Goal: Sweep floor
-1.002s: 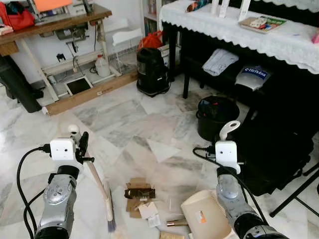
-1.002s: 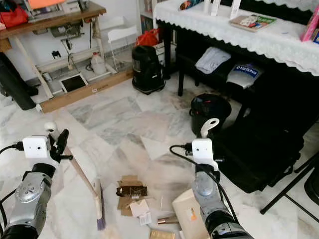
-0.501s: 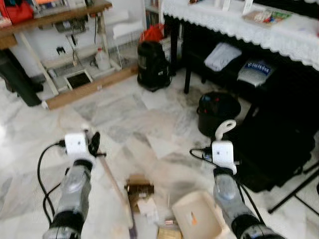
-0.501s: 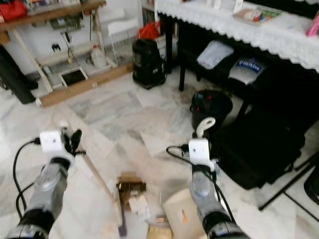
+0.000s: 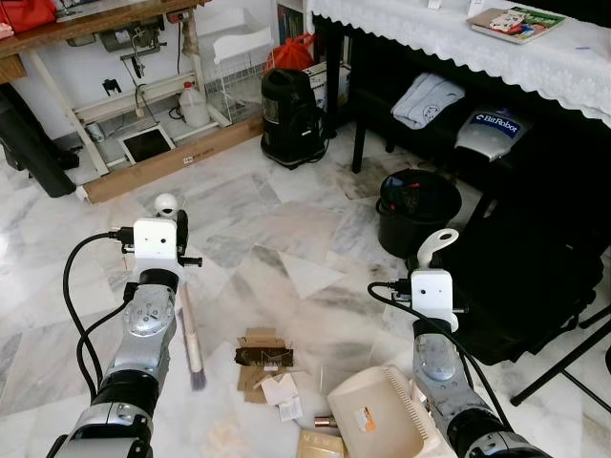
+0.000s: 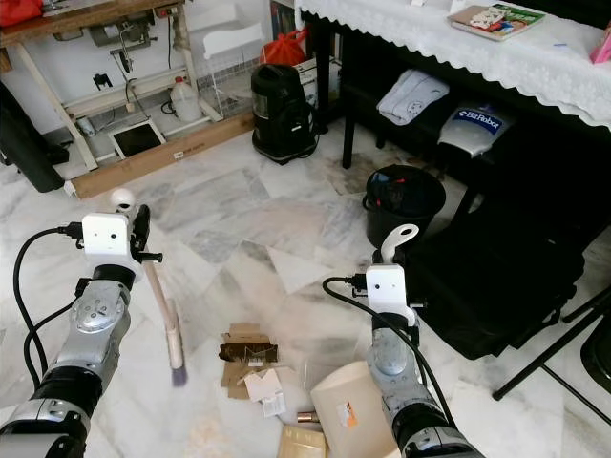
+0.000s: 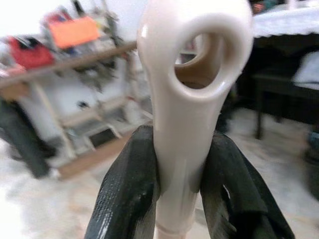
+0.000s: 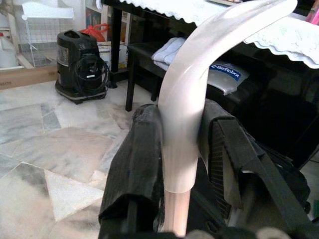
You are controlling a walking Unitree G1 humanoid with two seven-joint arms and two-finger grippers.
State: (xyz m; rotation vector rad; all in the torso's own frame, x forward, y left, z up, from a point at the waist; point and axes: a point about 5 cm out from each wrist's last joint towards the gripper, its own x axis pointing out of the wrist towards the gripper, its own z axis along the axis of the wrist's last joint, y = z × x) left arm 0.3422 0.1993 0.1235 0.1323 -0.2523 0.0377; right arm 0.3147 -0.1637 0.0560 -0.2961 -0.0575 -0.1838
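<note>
Gripping tight — left tool (image 7: 180, 174) clamps the broom (image 5: 188, 329), right tool (image 8: 180, 154) the dustpan (image 5: 382, 415) — beside cardboard scraps (image 5: 264, 361)

Floor: marble floor (image 5: 239, 219) is carrying everything.
Litter: cardboard scraps (image 5: 264, 355) are lying centre.
Bin: black bucket (image 5: 416, 216) is standing beyond.
Vacuum: black vacuum (image 5: 291, 129) is sitting farther back.
</note>
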